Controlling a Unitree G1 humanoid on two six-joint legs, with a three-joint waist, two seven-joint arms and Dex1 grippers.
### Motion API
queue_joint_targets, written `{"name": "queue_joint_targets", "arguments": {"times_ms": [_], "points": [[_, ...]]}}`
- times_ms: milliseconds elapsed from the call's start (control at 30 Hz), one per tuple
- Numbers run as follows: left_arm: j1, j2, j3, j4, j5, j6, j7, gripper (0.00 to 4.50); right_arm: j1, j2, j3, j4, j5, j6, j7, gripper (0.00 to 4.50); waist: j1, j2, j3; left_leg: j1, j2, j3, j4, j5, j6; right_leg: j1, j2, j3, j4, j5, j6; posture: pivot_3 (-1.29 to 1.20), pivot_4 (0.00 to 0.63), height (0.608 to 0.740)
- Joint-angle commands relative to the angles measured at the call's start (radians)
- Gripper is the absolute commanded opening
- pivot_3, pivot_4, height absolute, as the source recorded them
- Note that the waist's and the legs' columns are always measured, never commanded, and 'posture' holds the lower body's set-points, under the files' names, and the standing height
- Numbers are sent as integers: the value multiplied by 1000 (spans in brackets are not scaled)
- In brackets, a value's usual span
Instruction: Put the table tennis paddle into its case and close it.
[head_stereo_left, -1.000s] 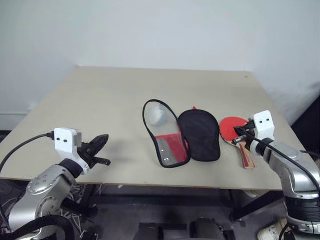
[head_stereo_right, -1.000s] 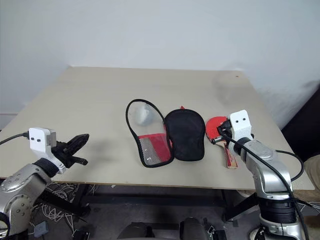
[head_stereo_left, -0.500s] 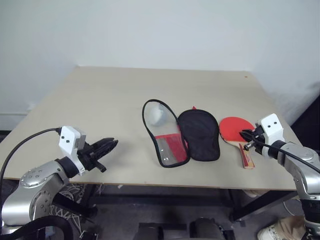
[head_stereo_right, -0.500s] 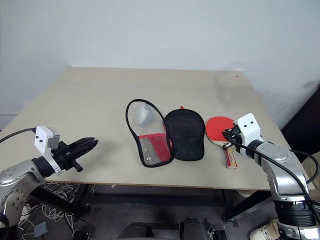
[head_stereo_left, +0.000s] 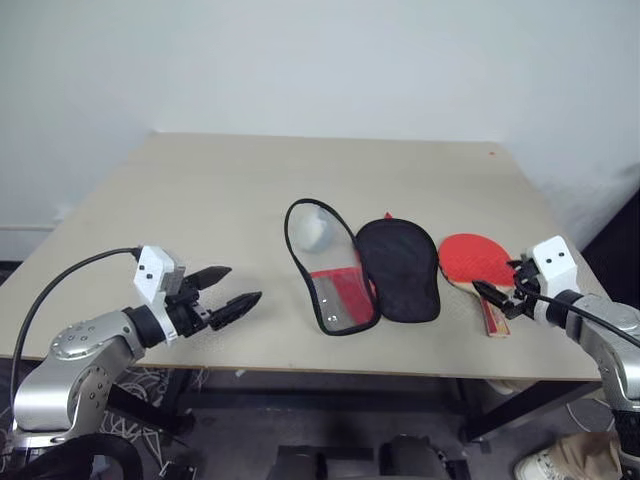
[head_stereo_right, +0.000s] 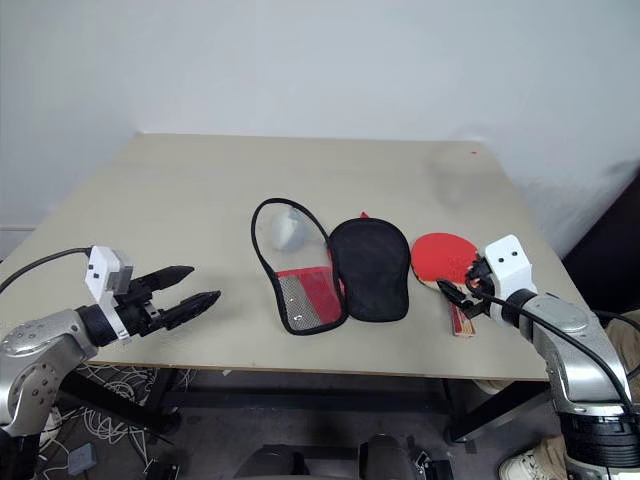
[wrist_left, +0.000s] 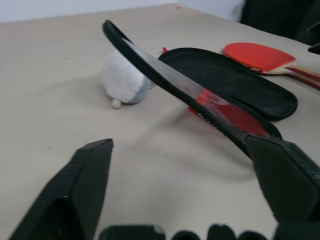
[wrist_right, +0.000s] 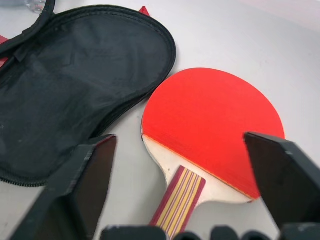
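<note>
The table tennis paddle (head_stereo_left: 468, 258) lies flat near the table's right edge, red face up, with its striped wooden handle (wrist_right: 176, 199) towards the front edge. The case (head_stereo_left: 398, 268) lies unzipped and spread open at the table's middle. Its black-lined half is beside the paddle and its clear-pocket half (head_stereo_left: 327, 270) is further left. My right gripper (head_stereo_left: 497, 285) is open, low over the paddle's handle end and holding nothing. My left gripper (head_stereo_left: 235, 285) is open and empty near the front left, pointing towards the case from well apart.
A small grey-white plush charm (wrist_left: 125, 80) rests on the table under the raised clear-pocket half of the case. The beige table (head_stereo_left: 200, 200) stands against a white wall. Its front edge (head_stereo_left: 300, 372) runs just below both grippers.
Both grippers have gone from shut to open. The left gripper has swung round to the right, towards the case. The right gripper has drawn back from over the paddle's face to its handle end.
</note>
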Motion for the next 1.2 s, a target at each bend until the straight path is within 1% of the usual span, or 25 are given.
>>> {"name": "queue_joint_targets", "arguments": {"times_ms": [33, 233, 567, 833, 1200], "points": [[-41, 11, -15, 15, 42, -62, 6, 4500, -9, -20, -38, -77, 47, 92, -5, 4430, 0, 0, 0, 0, 0, 0, 0, 0, 0, 0, 0, 0, 0, 0, 0, 0, 0, 740], [-49, 10, -29, 26, 50, -72, 1, 4500, -33, 10, -27, -100, 57, 218, -84, 4430, 0, 0, 0, 0, 0, 0, 0, 0, 1, 0, 0, 0, 0, 0, 0, 0, 0, 740], [-52, -2, -39, 12, 53, -86, 15, 4500, -68, 119, 31, -126, 22, 362, -243, 4430, 0, 0, 0, 0, 0, 0, 0, 0, 0, 0, 0, 0, 0, 0, 0, 0, 0, 740], [-46, -5, -44, 8, 51, -100, 19, 4500, -35, 177, 39, -102, -23, 374, -347, 4430, 0, 0, 0, 0, 0, 0, 0, 0, 0, 0, 0, 0, 0, 0, 0, 0, 0, 740], [-49, -14, -48, 11, 55, -107, 34, 4500, -37, 202, 13, -29, -46, 356, -378, 4430, 0, 0, 0, 0, -1, 0, 0, 1, 0, 0, 0, 0, 0, 0, 0, 0, 0, 740]]}}
